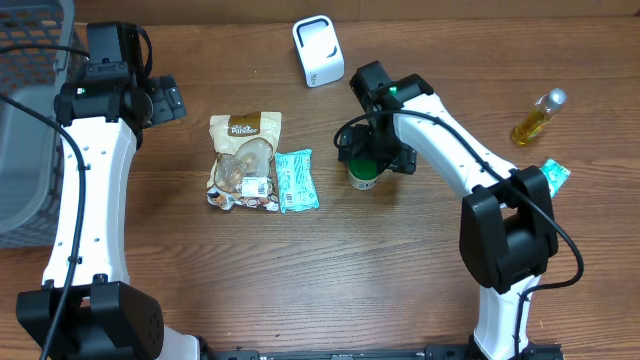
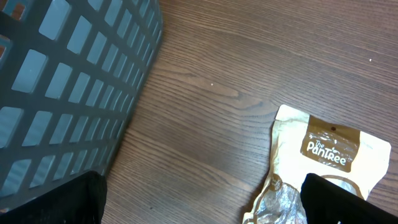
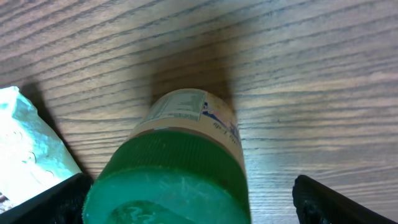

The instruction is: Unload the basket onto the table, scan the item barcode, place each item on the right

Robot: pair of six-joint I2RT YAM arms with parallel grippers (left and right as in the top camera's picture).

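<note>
A small jar with a green lid [image 3: 168, 190] and a beige printed label stands upright on the wooden table [image 1: 400, 260]. My right gripper [image 3: 193, 205] hangs just above it, open, one finger on each side of the lid and a clear gap on the right. In the overhead view the jar [image 1: 362, 176] shows under that right gripper [image 1: 376, 158]. The white barcode scanner [image 1: 318, 50] stands at the back centre. My left gripper [image 2: 199, 202] is open and holds nothing, above bare wood beside a Pantree snack pouch [image 2: 329, 155]. It sits at the upper left [image 1: 165, 100].
A grey basket [image 1: 30, 120] fills the left edge, close to the left arm. The Pantree pouch [image 1: 243, 160] and a teal packet [image 1: 296, 180] lie mid-table. An oil bottle [image 1: 538, 118] and a teal packet [image 1: 555, 176] lie at the right.
</note>
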